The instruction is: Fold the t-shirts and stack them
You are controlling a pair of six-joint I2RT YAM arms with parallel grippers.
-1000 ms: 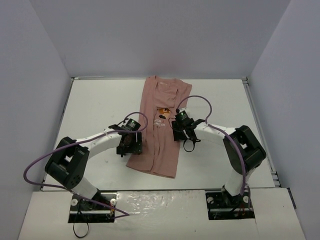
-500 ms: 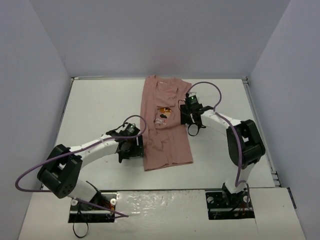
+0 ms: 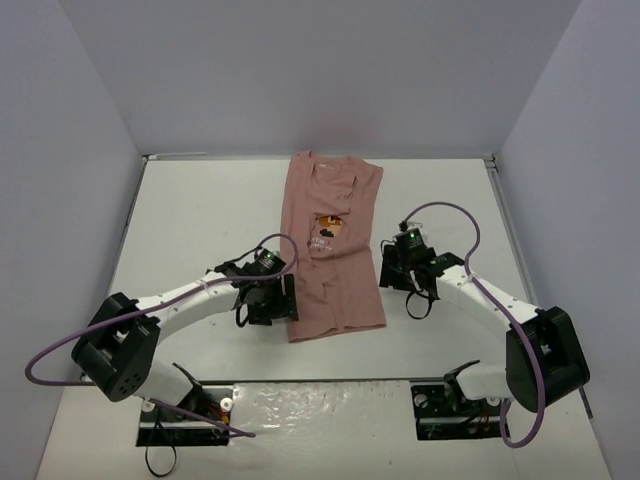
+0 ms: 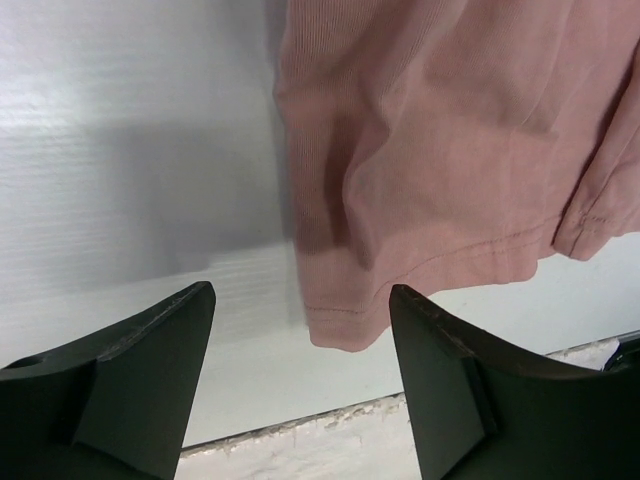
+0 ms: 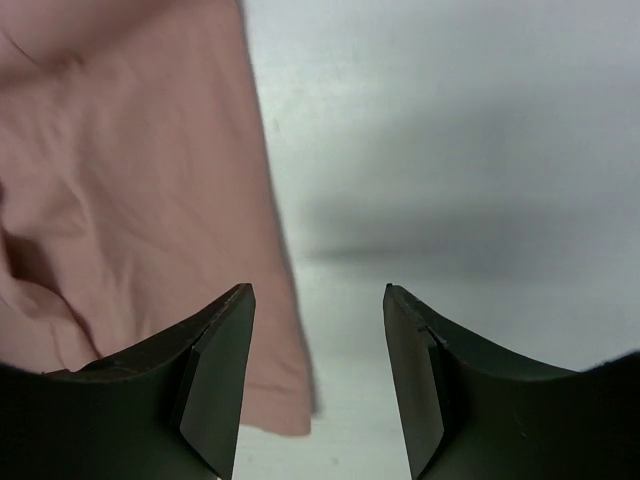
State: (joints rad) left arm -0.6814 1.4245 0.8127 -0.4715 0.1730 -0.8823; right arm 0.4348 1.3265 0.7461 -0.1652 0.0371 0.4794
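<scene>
Ahead of the jaws of the left gripper (image 4: 300, 290), the t-shirt (image 4: 450, 150) is cut off by the top and right edges. At the right gripper (image 5: 316, 290), its hem is partly hidden behind one finger (image 5: 215, 370). The chest lettering (image 3: 322, 238) is too small to be read from above.

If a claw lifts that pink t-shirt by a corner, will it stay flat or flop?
Probably flop: the t-shirt lies in soft wrinkles and folded layers, so it should drape and unfold. It looks thin, so likely light. Pushed, it would likely bunch up rather than slide whole.
</scene>
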